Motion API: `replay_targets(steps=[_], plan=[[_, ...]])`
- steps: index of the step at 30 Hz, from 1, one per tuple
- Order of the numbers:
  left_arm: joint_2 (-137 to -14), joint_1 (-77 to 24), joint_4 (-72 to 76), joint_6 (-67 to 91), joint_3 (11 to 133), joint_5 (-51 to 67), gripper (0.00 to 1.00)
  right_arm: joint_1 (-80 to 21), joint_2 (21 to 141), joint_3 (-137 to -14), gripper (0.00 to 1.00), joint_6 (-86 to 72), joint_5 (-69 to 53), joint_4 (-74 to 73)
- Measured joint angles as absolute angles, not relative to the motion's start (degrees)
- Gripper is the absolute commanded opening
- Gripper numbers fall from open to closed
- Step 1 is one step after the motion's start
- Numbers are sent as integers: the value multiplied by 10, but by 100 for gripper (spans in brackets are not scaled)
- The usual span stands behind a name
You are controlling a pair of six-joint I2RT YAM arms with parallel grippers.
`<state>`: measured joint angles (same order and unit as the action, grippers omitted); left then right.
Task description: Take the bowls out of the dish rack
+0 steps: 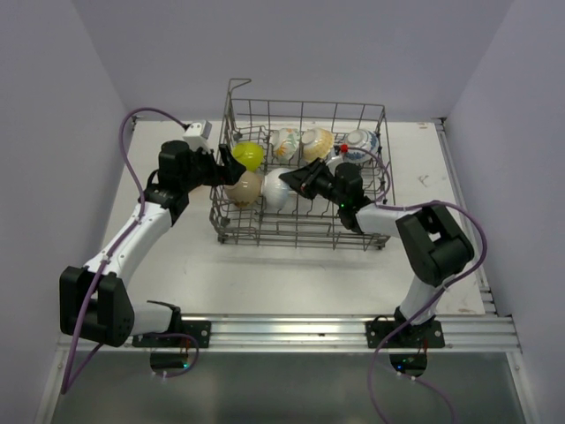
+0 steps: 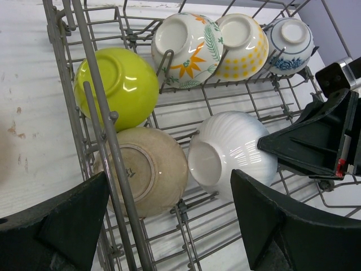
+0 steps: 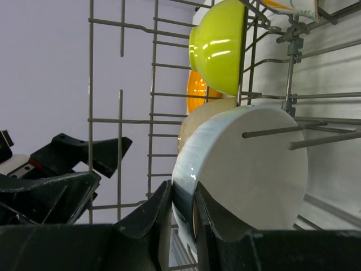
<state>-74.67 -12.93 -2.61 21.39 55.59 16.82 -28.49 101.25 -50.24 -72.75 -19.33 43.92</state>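
White counter (image 1: 177,256) holds one rack (image 1: 300,234), six bowls (image 2: 118,84) showing inside. Right hand (image 3: 183,214) reaches in from the rack's right, clamped on the white bowl (image 2: 237,149); left hand (image 1: 231,163) gapes at the rack's left wall.

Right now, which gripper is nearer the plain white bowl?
Right. The right gripper grips the rim of the plain white bowl; the left gripper is open at the left wall of the rack.

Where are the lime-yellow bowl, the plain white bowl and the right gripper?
lime-yellow bowl (image 2: 115,90): left wrist view, on its glossy outer wall.
plain white bowl (image 2: 237,149): left wrist view, on its ribbed outer wall.
right gripper (image 3: 181,195): right wrist view, midway between its fingertips.
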Motion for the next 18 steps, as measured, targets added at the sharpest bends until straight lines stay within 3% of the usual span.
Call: replay_targets(steps=[12, 18], plan=[[-747, -131, -26, 213, 556, 164, 90, -284, 1027, -505, 12, -772, -207, 476], [-747, -132, -26, 212, 556, 162, 90, -285, 1028, -518, 2, -789, -216, 483]])
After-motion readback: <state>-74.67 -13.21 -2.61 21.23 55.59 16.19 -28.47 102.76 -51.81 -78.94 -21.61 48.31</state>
